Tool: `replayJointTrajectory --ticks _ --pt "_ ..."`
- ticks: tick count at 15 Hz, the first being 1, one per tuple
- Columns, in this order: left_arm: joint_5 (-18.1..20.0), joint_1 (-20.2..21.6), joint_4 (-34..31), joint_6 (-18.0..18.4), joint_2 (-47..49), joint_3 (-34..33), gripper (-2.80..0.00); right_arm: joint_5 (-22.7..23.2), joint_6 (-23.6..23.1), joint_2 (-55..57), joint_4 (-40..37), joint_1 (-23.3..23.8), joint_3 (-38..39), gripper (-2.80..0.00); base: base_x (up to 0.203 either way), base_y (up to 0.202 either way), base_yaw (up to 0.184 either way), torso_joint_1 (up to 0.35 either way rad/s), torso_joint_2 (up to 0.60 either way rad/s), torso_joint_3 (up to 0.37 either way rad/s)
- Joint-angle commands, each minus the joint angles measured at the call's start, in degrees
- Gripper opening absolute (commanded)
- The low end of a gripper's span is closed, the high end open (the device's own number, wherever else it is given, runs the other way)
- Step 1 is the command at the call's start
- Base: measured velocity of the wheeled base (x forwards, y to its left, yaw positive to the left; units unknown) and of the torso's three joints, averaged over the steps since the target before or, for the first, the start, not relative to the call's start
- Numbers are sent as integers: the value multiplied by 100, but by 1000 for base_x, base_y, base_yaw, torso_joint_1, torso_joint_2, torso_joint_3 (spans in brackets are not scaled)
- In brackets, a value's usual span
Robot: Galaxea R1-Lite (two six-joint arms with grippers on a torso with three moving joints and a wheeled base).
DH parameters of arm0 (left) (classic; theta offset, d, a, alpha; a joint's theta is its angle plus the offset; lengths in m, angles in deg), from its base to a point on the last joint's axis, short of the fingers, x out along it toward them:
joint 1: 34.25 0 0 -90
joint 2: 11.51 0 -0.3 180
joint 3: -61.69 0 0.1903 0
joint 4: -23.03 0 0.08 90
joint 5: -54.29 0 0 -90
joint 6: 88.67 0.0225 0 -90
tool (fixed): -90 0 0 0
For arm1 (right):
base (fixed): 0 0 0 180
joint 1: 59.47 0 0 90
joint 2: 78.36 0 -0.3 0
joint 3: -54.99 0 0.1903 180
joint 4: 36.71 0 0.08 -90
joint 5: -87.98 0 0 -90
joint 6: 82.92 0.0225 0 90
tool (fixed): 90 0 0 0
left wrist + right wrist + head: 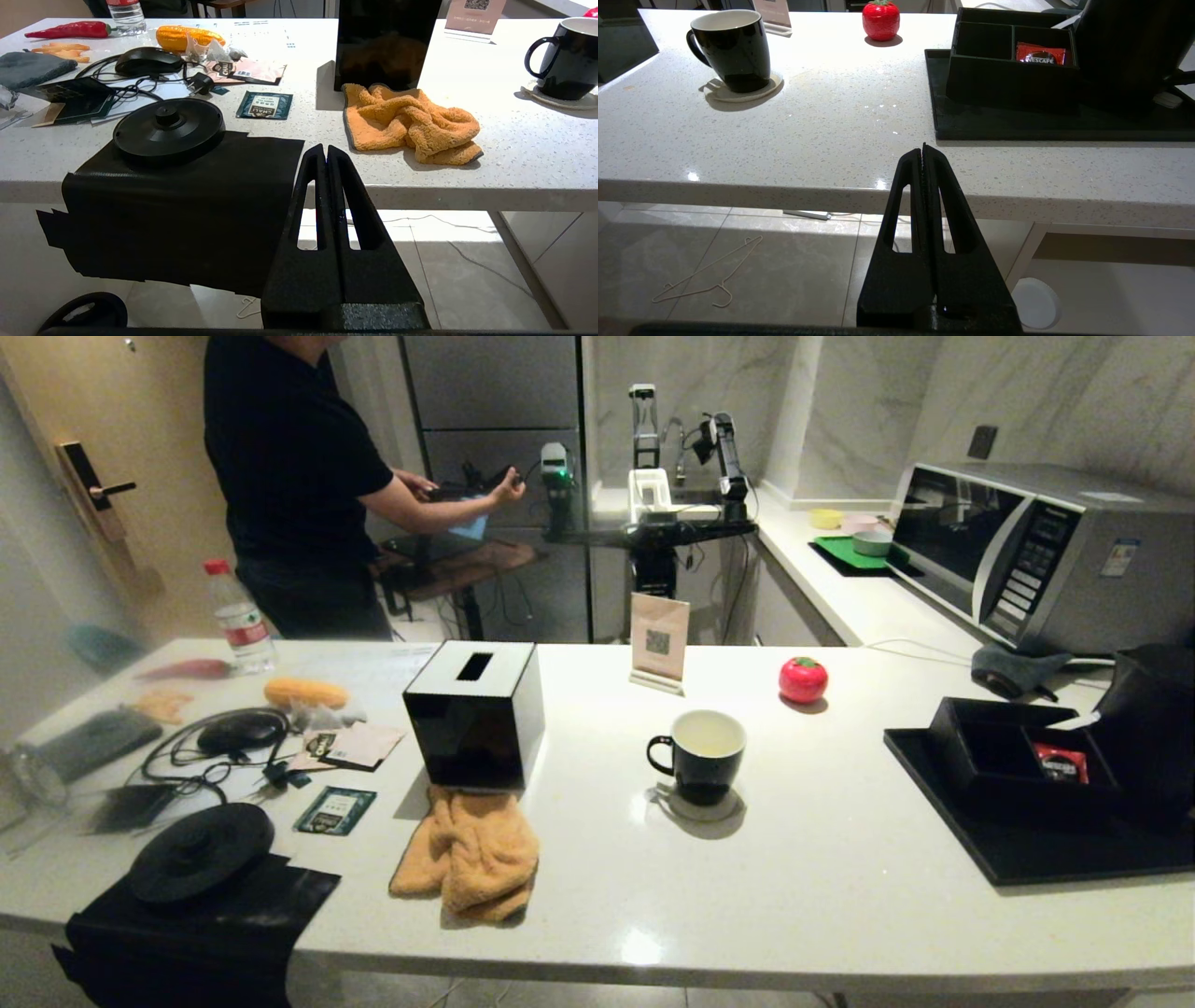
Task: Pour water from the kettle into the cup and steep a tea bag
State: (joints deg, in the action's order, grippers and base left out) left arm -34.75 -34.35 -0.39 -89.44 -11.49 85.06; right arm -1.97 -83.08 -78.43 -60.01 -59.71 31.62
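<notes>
Left hand (325,148) pinched shut and empty above the white bench (822,887) edge; right hand (923,147) likewise. Centre frame sits the black ceramic mug (700,754), pale inside. Far right, the matte black kettle (1153,728) needs a firm handle grip; the black compartmented box (1013,751) crowds it.
</notes>
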Motion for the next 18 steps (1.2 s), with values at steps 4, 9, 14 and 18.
replayJointTrajectory --ticks 4,9,14,18 --pt "0 1 2 -2 -2 0 -280 -14 139 7 1 -2 0 -280 0 0 0 0 0 0" --pt "0 1 -4 -2 -2 0 -280 -14 139 7 1 -2 0 -280 0 0 0 0 0 0" --pt "0 1 -4 -2 -2 0 -280 -14 154 7 1 -2 0 -280 0 0 0 0 0 0" --pt "0 1 -4 -2 -2 0 -280 -14 148 7 1 -2 0 -280 0 0 0 0 0 0"
